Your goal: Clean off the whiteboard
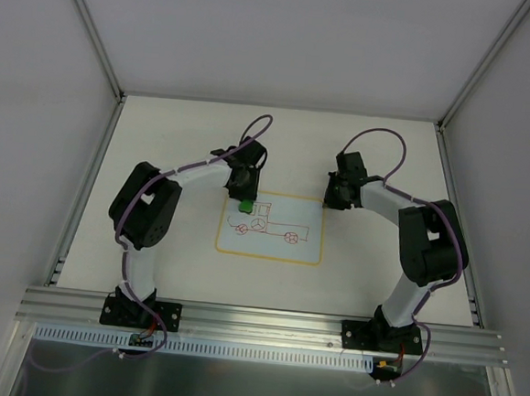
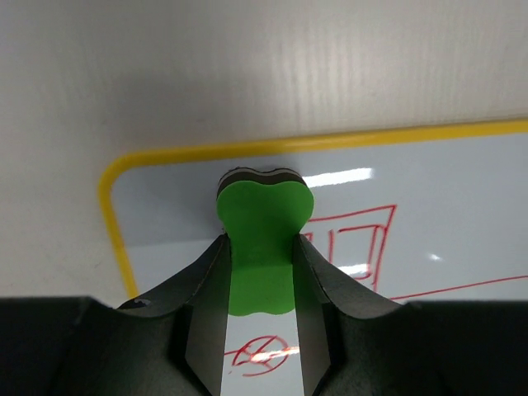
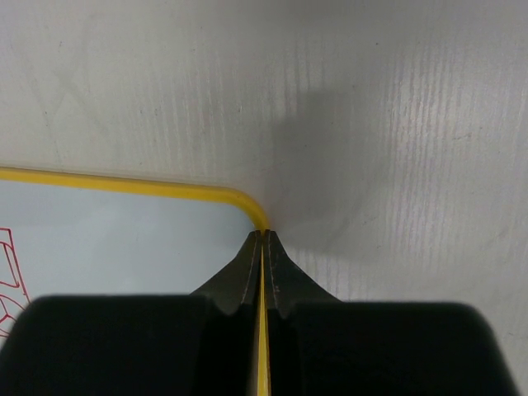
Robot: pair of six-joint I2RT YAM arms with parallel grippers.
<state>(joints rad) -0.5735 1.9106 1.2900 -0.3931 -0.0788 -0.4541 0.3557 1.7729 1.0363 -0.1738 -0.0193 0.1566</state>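
The whiteboard [image 1: 270, 246] lies flat mid-table, white with a yellow border, and carries a red line drawing of a vehicle [image 1: 270, 229]. My left gripper [image 2: 261, 239] is shut on a small green eraser [image 2: 262, 216], whose front end is down near the board's far left corner, just left of the red lines [image 2: 363, 243]. From above, the eraser [image 1: 244, 206] shows under the left wrist. My right gripper [image 3: 263, 233] is shut, its tips set on the yellow border at the whiteboard's [image 3: 124, 239] far right corner, with the border showing through the slit between the jaws.
Bare white tabletop [image 1: 187, 137] surrounds the board, closed in by white walls with metal corner posts [image 1: 92, 38]. An aluminium rail [image 1: 264, 322] carrying both arm bases runs along the near edge.
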